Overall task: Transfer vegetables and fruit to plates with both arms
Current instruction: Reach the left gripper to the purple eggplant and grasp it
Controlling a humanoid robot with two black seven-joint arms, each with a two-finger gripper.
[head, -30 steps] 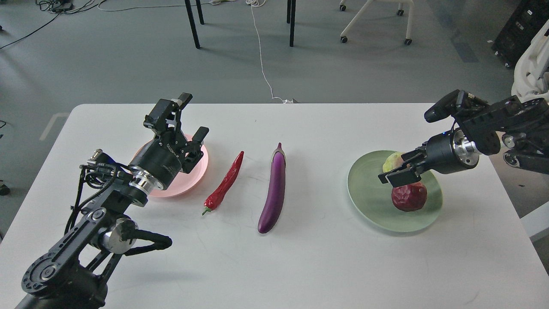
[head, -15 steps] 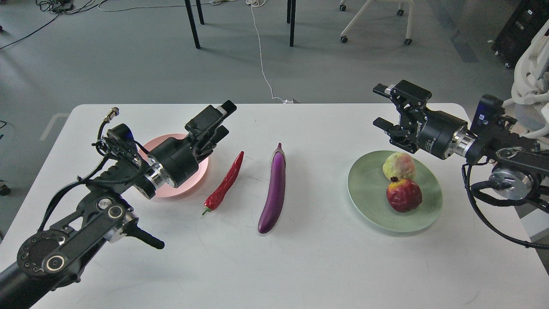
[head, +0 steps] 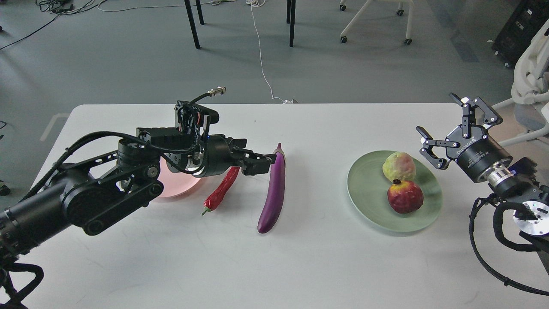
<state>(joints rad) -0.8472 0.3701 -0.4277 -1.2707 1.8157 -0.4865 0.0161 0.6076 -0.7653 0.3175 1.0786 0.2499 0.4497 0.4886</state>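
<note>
The purple eggplant [head: 272, 197] and the red chili [head: 221, 189] lie side by side on the white table [head: 300, 266] at mid-left. My left gripper [head: 259, 164] reaches in from the left, well above the chili's top end, its open fingers above the eggplant's upper part, holding nothing. The pink plate [head: 176, 189] is mostly hidden behind my left arm. The pomegranate [head: 405, 196] and the yellow-green fruit [head: 399, 166] sit together on the green plate [head: 371, 201]. My right gripper [head: 437, 113] is open and empty, raised to the right of that plate.
The table's far edge [head: 300, 104] runs behind the objects. On the floor beyond it are black table legs [head: 193, 25], a white cable [head: 261, 60] and a chair base [head: 373, 21]. A white chair [head: 532, 73] stands at the right.
My left gripper swung from above the pink plate to the right and down, to above the chili's top and the eggplant. My right gripper left the fruit on the green plate, rose and drew back right.
</note>
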